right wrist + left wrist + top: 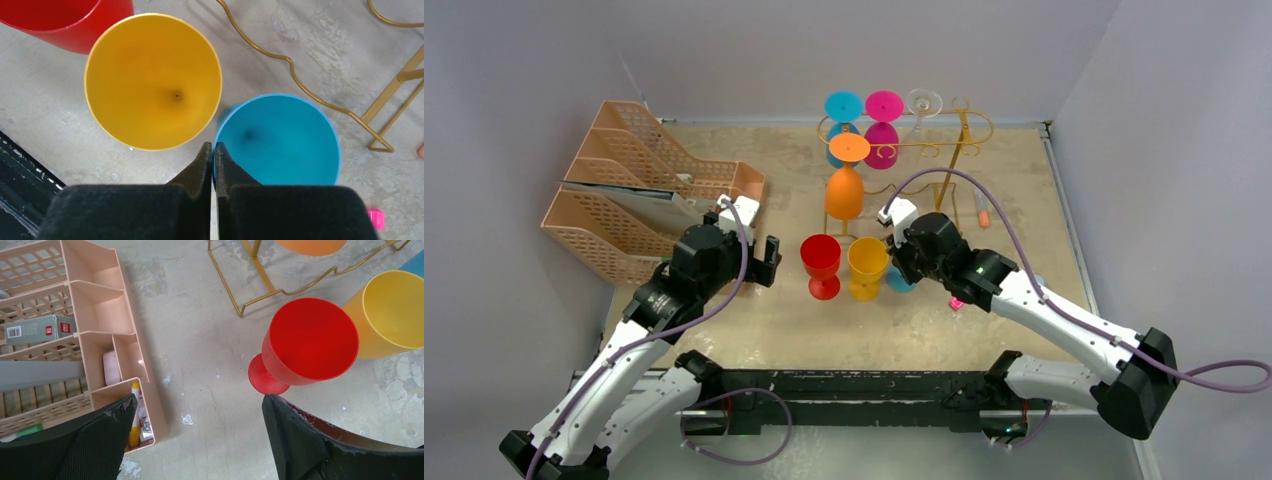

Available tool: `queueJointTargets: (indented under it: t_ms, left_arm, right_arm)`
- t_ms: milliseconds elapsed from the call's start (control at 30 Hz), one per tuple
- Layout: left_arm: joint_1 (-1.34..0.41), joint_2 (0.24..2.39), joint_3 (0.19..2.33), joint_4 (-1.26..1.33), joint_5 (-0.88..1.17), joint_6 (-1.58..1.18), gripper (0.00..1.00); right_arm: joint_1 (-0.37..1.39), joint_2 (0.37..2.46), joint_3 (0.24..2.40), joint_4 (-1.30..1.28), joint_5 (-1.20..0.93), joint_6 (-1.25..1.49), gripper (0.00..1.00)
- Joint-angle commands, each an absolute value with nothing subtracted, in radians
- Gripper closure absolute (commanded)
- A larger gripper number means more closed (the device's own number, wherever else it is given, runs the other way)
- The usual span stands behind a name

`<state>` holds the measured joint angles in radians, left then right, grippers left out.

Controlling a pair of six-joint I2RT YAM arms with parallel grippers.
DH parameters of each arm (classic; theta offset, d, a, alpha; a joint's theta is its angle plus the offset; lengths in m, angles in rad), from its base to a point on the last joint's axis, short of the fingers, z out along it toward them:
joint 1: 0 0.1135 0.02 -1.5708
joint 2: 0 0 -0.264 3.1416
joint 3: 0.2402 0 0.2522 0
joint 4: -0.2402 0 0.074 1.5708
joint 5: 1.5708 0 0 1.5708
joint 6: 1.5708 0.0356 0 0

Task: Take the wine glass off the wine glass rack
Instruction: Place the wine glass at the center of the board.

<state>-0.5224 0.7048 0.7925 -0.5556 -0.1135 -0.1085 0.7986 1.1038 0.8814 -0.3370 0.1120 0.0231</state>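
The gold wire wine glass rack [965,132] stands at the back of the table. Hung upside down on it are an orange wine glass [845,190], a blue one [843,107], a magenta one [883,108] and a clear one [922,102]. In front of the rack a red glass [821,262], a yellow glass [867,266] and a blue glass [902,281] stand upright. My left gripper [199,400] is open, just left of the red glass [310,340], holding nothing. My right gripper [214,146] is shut on the rim of the blue glass [280,140].
Peach mesh file trays [639,190] with small items sit at the left, close to my left gripper. An orange marker [982,214] lies right of the rack. A small pink object [957,302] lies by my right arm. Grey walls close in the table.
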Motion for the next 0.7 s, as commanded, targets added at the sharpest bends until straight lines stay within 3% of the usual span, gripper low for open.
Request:
queueJointTargets:
  t_ms: [0, 667]
  left_arm:
    - [-0.514, 0.698, 0.794, -0.534, -0.126, -0.096, 0.07]
    - [-0.515, 0.767, 0.814, -0.56, -0.168, -0.091, 0.1]
  right_arm:
    - [0.804, 1.135, 0.913, -0.331, 0.092, 0.012, 1.0]
    - [0.804, 1.109, 0.972, -0.414, 0.141, 0.049, 0.87]
